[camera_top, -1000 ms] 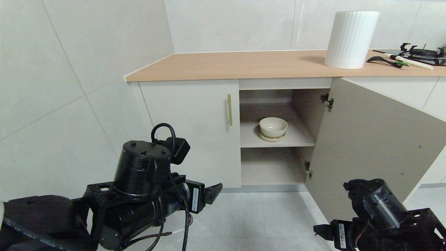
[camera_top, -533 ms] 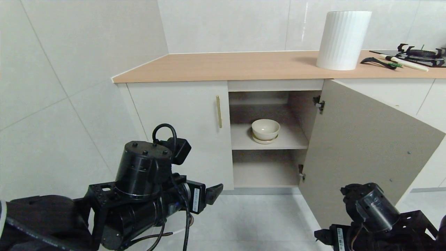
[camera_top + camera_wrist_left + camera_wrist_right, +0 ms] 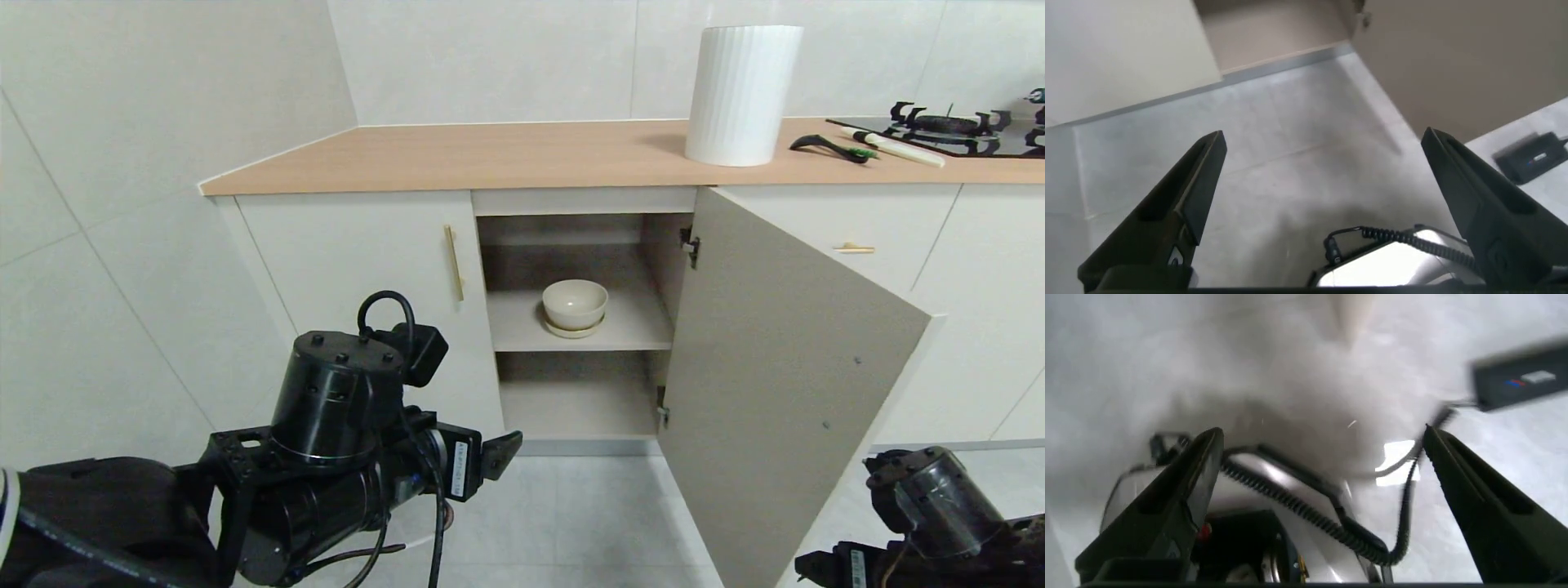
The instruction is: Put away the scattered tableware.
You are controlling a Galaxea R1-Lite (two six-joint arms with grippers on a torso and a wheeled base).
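Bowl [image 3: 575,303] upright on saucer [image 3: 574,331], mouth up, round | above, ahead-right of left gripper [image 3: 1323,137] | left gripper spread | right gripper [image 3: 1321,434] spread

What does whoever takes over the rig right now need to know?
Left gripper: open, empty, low over the floor.
Right gripper: open, empty.
Done: bowl sits on a small plate on the open cabinet's upper shelf.
To do, likely: black utensil and pale utensil lie on the counter by the stove; cabinet door stands open.
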